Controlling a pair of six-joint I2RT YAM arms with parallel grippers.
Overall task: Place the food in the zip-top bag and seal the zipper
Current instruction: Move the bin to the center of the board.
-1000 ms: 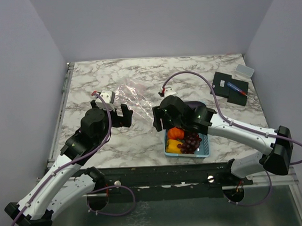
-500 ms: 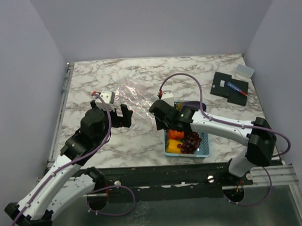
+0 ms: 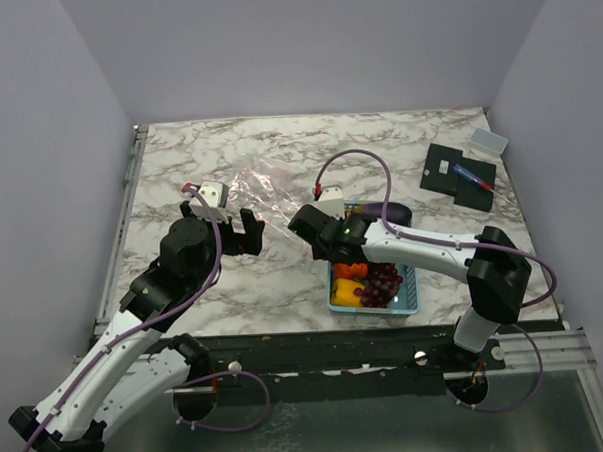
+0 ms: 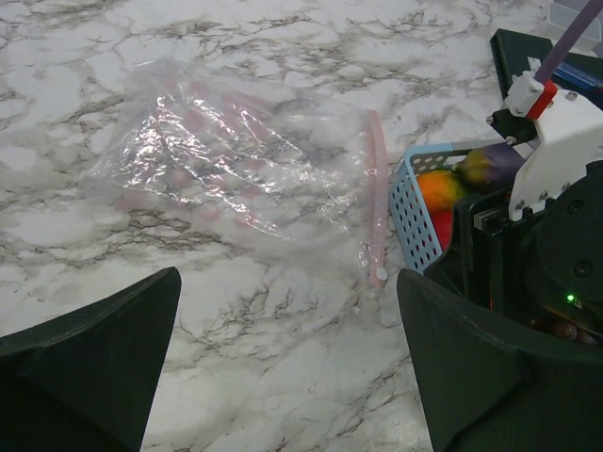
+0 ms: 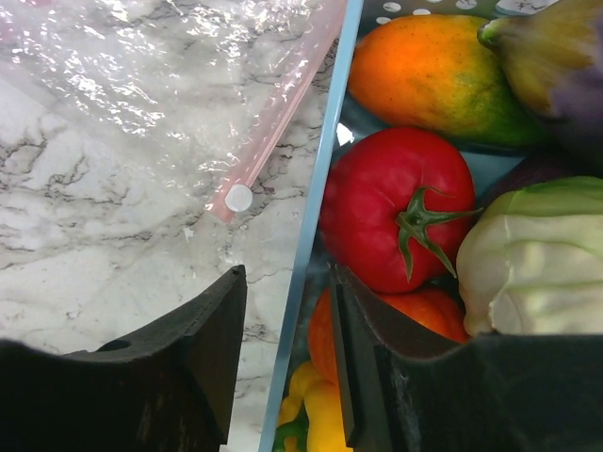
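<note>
Right wrist view shows the food still in the light-blue basket [image 5: 325, 160]. The tomato [image 5: 400, 221] sits against the near wall, the cabbage [image 5: 537, 259] beside it, and an orange piece [image 5: 433, 75] and the eggplant [image 5: 556, 66] beyond. None of it is in the zip-top bag [image 5: 160, 85], which lies flat on the surface [image 4: 283, 311] and looks empty. Its zipper [image 5: 283, 122] runs just beside the basket rim.

My right gripper [image 5: 287, 358] has its jaws partly open, gripping nothing. They straddle that rim, one finger outside over marble and the other inside close by the tomato. I judge that a good line, since squeezing here would pinch the basket wall rather than the food. I'd close on the rim and move the basket first.

My left gripper [image 4: 283, 377] hangs short of the bag with its jaws spread wide and nothing in them.

The basket is crowded, so a finger has little gap beside the wall. There is open marble around the bag, and the black pad [image 3: 459, 174] is well apart.
</note>
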